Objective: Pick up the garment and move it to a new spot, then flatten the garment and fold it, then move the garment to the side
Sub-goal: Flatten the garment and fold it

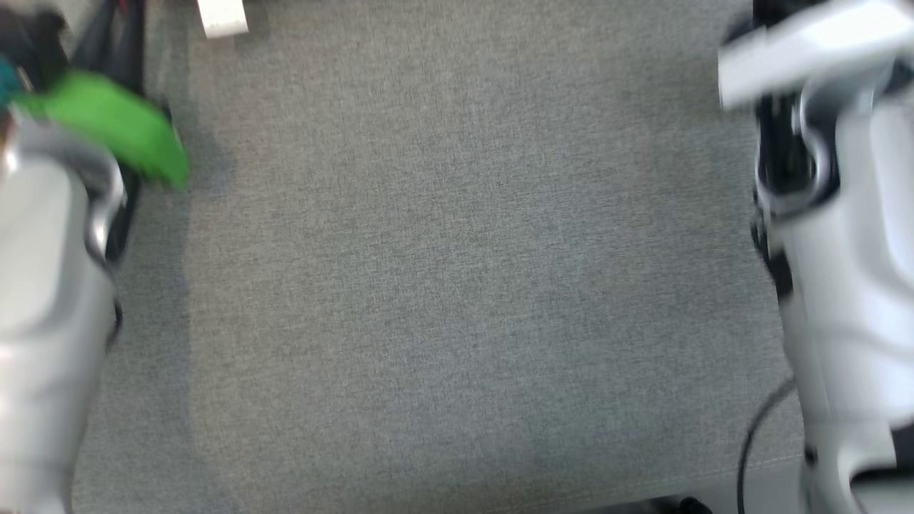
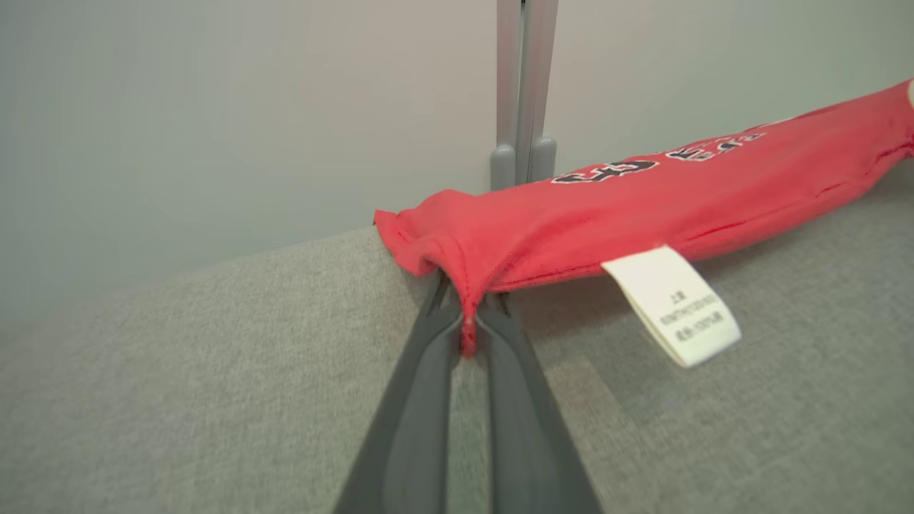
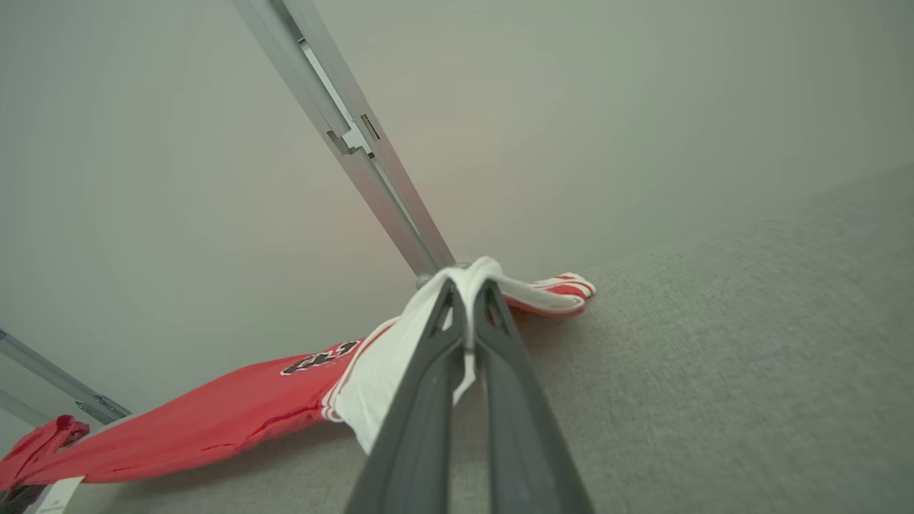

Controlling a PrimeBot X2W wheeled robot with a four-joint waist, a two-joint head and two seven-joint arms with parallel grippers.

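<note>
Surface: grey woven top (image 1: pixel 457 285), with a pale wall (image 2: pixel 214 107) close behind.
Garment: red garment (image 2: pixel 643 207), stretched along the far side of the top near the wall.
Left gripper (image 2: pixel 468 310): clamped on a red hem corner.
Right gripper (image 3: pixel 468 296): clamped on the white-trimmed edge.
Handling: probably light, soft and limp; take it by hems.
Room: much open top toward the robot; metal post (image 2: pixel 521 86) behind.

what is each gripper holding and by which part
Both hold the red garment: the left gripper pinches a bunched red edge, the right gripper pinches its white section.
</note>
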